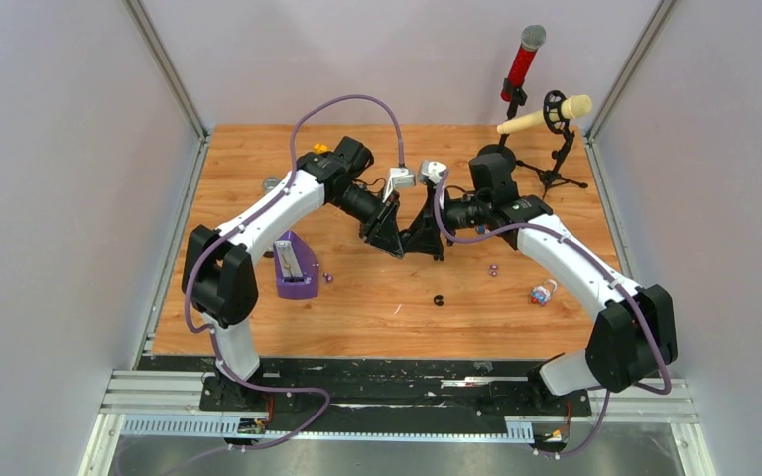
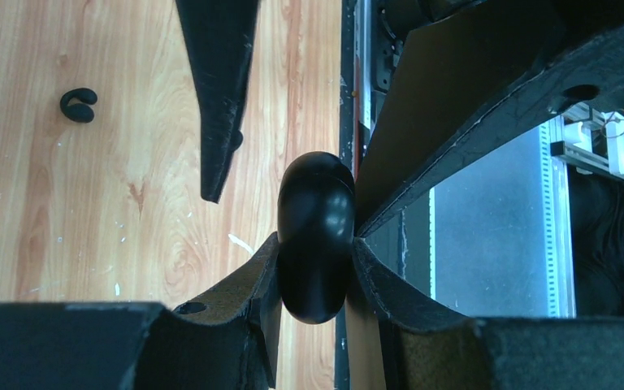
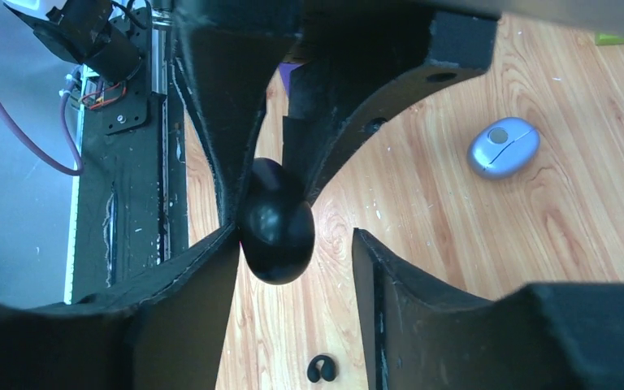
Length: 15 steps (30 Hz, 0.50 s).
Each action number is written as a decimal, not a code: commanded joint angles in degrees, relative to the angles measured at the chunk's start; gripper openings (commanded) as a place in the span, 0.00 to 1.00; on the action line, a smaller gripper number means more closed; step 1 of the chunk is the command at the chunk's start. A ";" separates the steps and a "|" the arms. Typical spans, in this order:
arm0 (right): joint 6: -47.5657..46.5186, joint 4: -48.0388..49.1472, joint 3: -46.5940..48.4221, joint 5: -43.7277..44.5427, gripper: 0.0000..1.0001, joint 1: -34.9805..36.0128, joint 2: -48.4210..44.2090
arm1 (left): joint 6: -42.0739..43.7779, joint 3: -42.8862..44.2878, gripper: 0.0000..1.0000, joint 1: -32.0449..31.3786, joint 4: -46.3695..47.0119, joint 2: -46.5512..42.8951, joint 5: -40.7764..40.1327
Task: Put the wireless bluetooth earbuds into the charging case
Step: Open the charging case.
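My left gripper (image 2: 315,264) is shut on a black pebble-shaped charging case (image 2: 315,231), held above the table at mid-table (image 1: 410,238). My right gripper (image 3: 295,236) faces it with its jaws open around the same case (image 3: 276,221). The case touches its left finger (image 3: 195,276) and stands apart from its right finger (image 3: 406,284). One black curled earbud (image 1: 439,299) lies on the wood in front of both grippers; it also shows in the left wrist view (image 2: 78,105) and the right wrist view (image 3: 321,369). Four tiny purple buds (image 1: 327,278) (image 1: 493,268) lie on the table.
A purple open case or stand (image 1: 296,268) stands at the left. A silver-blue pebble case (image 3: 503,147) lies behind the grippers. A small white, blue and red trinket lies at the right. Two microphones on stands (image 1: 546,114) are at the back right.
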 commanded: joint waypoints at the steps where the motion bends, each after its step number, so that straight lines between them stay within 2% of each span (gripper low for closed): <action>1: -2.63 1.53 -0.47 -0.54 0.48 0.58 -0.70 | 2.18 0.69 0.27 -0.38 -1.16 0.58 2.46; 8: -4.19 0.56 -0.98 -2.29 0.21 0.91 -1.77 | 3.57 1.21 0.33 -0.68 -2.85 1.57 1.84; 13: -5.68 -1.06 -1.02 -2.91 0.09 0.98 -2.24 | 3.84 1.85 0.54 -0.69 -3.50 1.59 2.01; 15: -6.45 -1.61 -1.34 -3.01 0.01 0.94 -2.78 | 4.13 1.92 0.62 -0.74 -3.72 1.45 2.09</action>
